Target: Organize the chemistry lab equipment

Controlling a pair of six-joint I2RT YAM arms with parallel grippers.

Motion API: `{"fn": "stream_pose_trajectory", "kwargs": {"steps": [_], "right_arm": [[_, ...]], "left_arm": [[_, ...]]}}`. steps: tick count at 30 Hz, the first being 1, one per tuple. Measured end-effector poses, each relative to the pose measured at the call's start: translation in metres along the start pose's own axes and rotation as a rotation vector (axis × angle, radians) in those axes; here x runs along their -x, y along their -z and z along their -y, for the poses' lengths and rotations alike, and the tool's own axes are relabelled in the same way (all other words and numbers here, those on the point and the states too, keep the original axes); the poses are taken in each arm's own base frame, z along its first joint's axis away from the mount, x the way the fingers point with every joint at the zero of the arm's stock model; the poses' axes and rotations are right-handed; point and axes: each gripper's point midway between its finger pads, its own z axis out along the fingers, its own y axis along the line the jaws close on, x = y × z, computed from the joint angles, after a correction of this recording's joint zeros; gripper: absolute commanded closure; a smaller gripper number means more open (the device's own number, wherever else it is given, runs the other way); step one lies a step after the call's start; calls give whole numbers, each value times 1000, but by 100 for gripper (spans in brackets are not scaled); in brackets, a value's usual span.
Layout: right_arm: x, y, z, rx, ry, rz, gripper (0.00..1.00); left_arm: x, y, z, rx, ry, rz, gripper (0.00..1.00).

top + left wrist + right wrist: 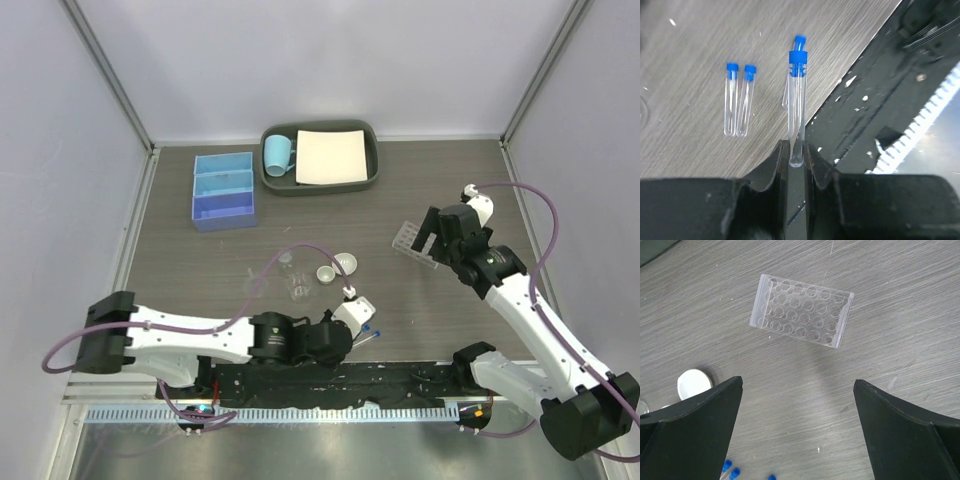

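My left fingers [774,167] pinch a tube [798,100]; right fingers [695,430] gape empty above the rack [802,310]. Next, probably: slot it upright.

The rack [801,310] is ringed by open worktop [805,405] on all sides; approach from above is unblocked. A dish [694,383] is set well apart.

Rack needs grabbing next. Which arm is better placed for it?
Right. The right gripper is open and empty, with the clear tube rack just ahead of it. The left gripper is busy, shut on a blue-capped tube, far from the rack.
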Motion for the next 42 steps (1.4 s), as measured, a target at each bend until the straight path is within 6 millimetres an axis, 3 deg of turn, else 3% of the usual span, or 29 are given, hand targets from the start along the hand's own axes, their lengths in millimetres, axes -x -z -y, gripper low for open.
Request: {"fn": "stream_pose_trajectory", "kwargs": {"steps": [6, 11, 18, 23, 28, 34, 42], "right_arm": [[-5, 26, -18, 166, -2, -32, 2], [-21, 76, -57, 498, 7, -122, 4], [-50, 150, -84, 890, 35, -247, 10], [-63, 186, -88, 1046, 31, -319, 15], [-75, 197, -87, 1101, 14, -386, 19], [-89, 193, -85, 1097, -6, -450, 28], [-87, 194, -88, 1109, -21, -465, 39]], "left_arm": [[48, 57, 8, -135, 37, 170, 99], [65, 82, 13, -243, 48, 253, 99], [78, 89, 11, -380, 76, 310, 99], [84, 83, 7, -479, 103, 319, 100], [96, 79, 11, -579, 102, 338, 99], [97, 72, 26, -678, 64, 324, 100], [104, 69, 27, -724, 54, 338, 100]]}}
